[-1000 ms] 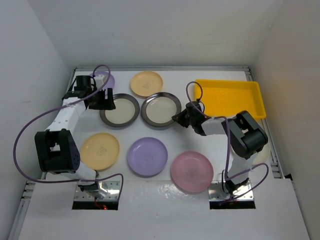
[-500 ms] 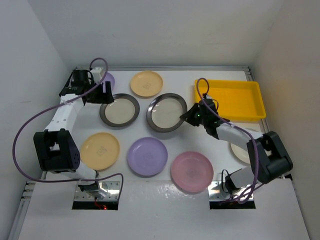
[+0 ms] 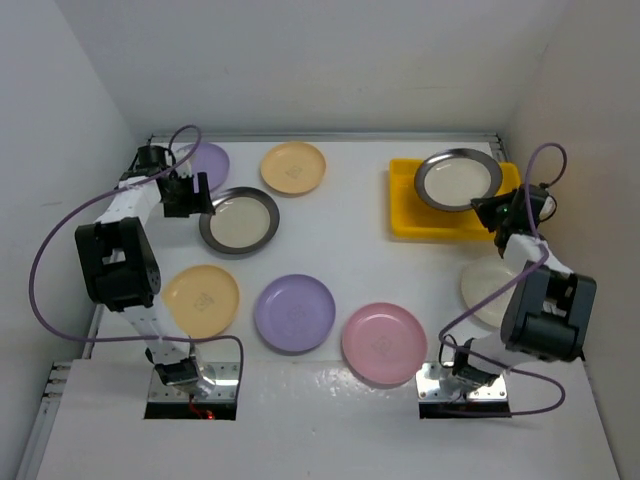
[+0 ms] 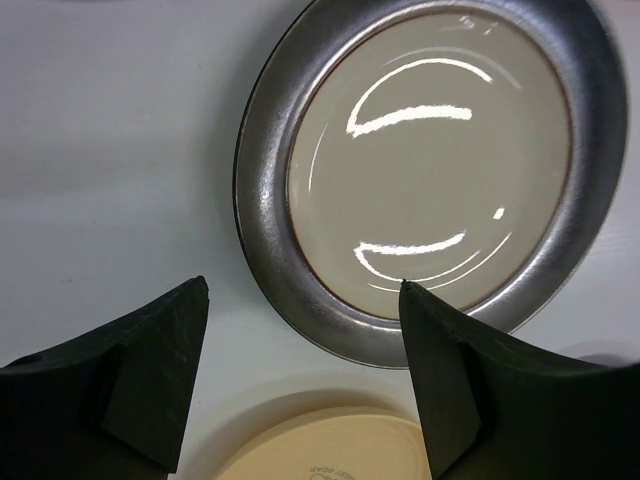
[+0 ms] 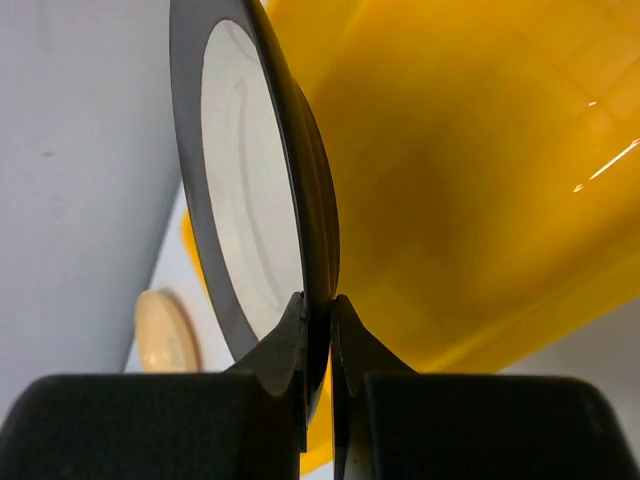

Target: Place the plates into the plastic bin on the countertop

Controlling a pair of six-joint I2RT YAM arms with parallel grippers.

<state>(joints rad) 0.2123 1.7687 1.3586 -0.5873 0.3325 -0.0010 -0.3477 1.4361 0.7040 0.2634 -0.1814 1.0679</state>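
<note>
Over the plastic bin (image 3: pixel 432 216), the right gripper (image 5: pixel 318 303) clamps a steel-rimmed plate (image 3: pixel 458 180). Well left of it, the left gripper (image 4: pixel 302 288) gapes above a second plate (image 3: pixel 239 221).

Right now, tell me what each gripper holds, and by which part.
The right gripper pinches a steel-rimmed plate by its rim, over the bin. The left gripper holds nothing; it is open above the other steel-rimmed plate.

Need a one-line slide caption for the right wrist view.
Right gripper pinches the rim of a steel-rimmed plate over the yellow bin.
</note>
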